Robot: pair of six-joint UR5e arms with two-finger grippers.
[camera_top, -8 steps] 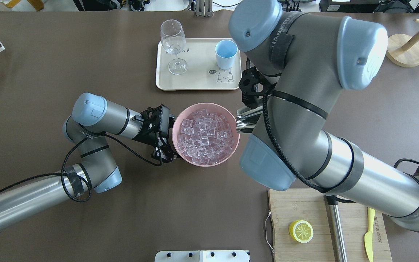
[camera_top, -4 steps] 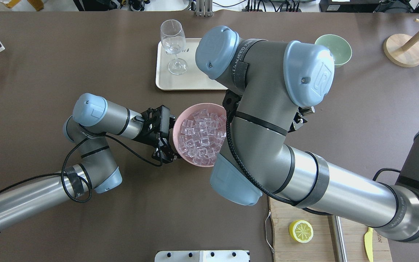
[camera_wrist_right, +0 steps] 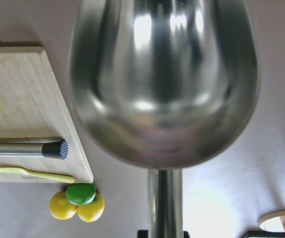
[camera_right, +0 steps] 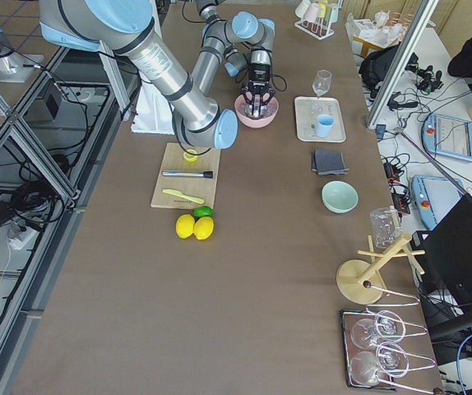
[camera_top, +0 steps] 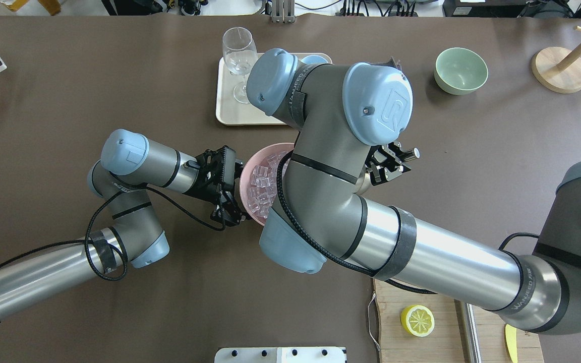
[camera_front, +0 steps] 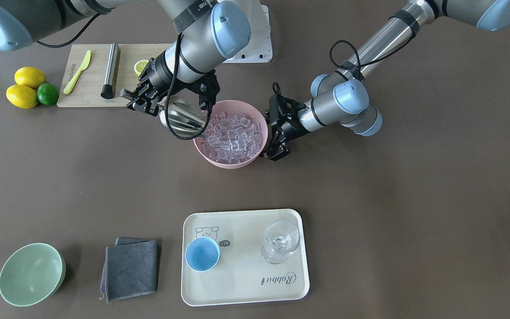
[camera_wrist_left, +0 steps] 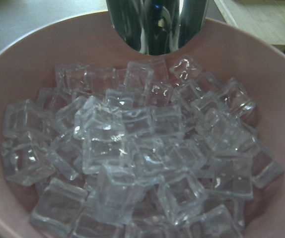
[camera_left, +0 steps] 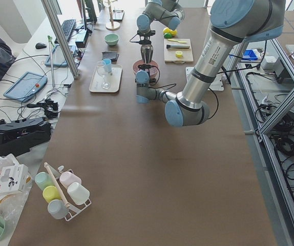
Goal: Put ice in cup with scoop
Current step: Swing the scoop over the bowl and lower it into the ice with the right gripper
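Note:
My right gripper (camera_front: 145,96) is shut on the rod handle of the steel scoop (camera_front: 182,117). The scoop's empty trough (camera_wrist_right: 165,84) tilts down with its tip at the rim of the pink bowl (camera_front: 226,163). The bowl is full of clear ice cubes (camera_front: 233,137), which also fill the left wrist view (camera_wrist_left: 142,148). My left gripper (camera_front: 275,128) holds the bowl's side under the rim, jaws spread wide around it. The light-blue cup (camera_front: 202,253) stands empty on the cream tray (camera_front: 246,288). In the overhead view my right arm hides most of the cup (camera_top: 315,58).
A stemmed glass (camera_front: 280,241) shares the tray. A pale green bowl (camera_front: 31,274) and a grey cloth (camera_front: 131,268) lie beside it. A cutting board (camera_front: 91,88) behind my right gripper carries a steel cylinder (camera_front: 110,71), a yellow knife and a lemon half. Lemons and a lime (camera_front: 48,94) lie nearby.
My right arm has swung across over the pink bowl, covering the cup and most of the ice in the overhead view and uncovering the green bowl. The left arm and bowl stay put.

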